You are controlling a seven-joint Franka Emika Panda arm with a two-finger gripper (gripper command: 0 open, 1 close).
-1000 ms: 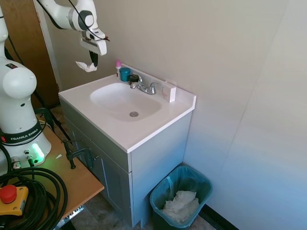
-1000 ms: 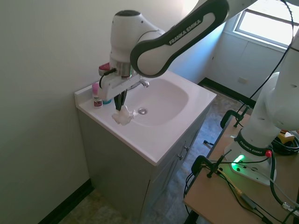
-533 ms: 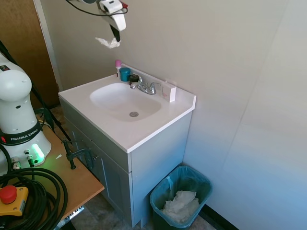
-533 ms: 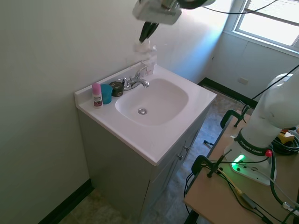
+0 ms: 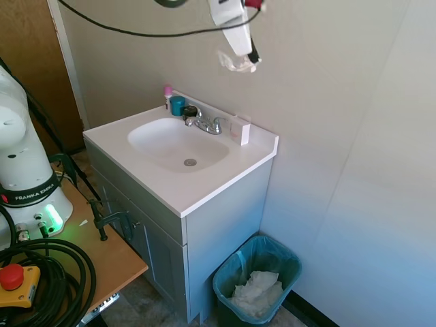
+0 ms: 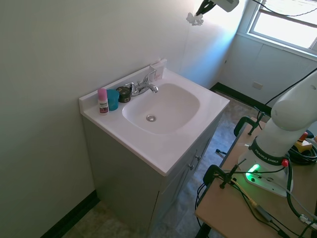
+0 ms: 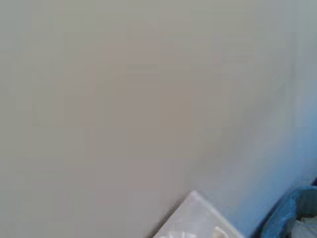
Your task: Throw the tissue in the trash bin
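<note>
Tissue [image 5: 236,63] hangs pinched at the tips of the fingers [image 5: 251,60], which are closed down on it so that the ragged white wad flares out just below and to one side of them. In the second exterior view the same small wad [image 6: 194,19] dangles beneath the fingers [image 6: 200,12] near the top edge of the picture, close to the wall.

So the pick-up part of the job looks finished: the paper is off the surface [image 5: 204,184] and carried high in the air, well above the faucet [image 5: 204,123] and the sink basin [image 5: 174,142]. What remains, as I judge it, is the whole delivery. The trash bin [image 5: 257,278] stands on the floor far below the fingers and off beyond the end of the vanity, its blue-green liner already holding a heap of crumpled paper [image 5: 259,291]. The fingers are not yet over its rim; they hover roughly above the back corner of the surface, near the white box [image 5: 240,129]. The arm needs to travel further past that corner, likely come down some way, and then let go.

The wrist view shows mostly bare wall, with a corner of the surface [image 7: 198,220] and a blurred sliver of the bin [image 7: 290,218] low in the frame.
</note>
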